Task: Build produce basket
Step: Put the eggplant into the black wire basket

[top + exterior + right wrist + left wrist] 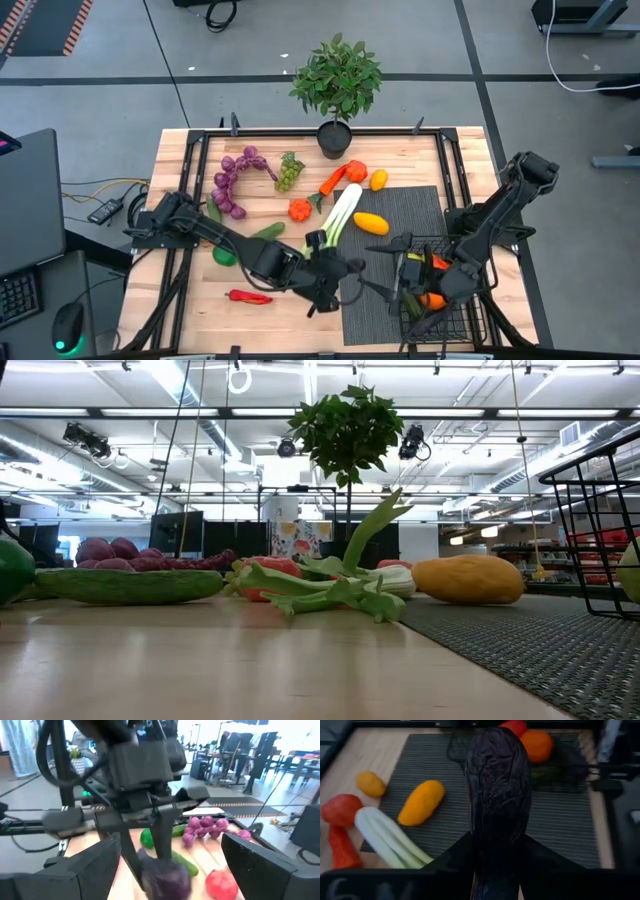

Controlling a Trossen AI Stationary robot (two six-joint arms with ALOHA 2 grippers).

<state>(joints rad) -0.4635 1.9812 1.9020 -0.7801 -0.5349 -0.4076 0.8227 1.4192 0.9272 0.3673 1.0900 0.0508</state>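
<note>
The basket (440, 290) sits on the near right of the desk (190, 300), on the ribbed mat (400, 215), and holds only a few pieces so far, among them orange and red ones. The left gripper (497, 870) hangs between desk centre and basket, fingers clamped on a dark purple eggplant (497, 795). The right gripper (415, 275) waits at the basket with fingers spread wide. Most produce is left out: leek (342, 212), grapes (235, 180), chili (250, 297), cucumber (125, 585).

The table (180, 300) is pale planked wood, smooth and matt. On it, a ribbed woven-looking mat (420, 215); a black wire basket (455, 320); a glossy, wrinkled purple eggplant (497, 795).
</note>
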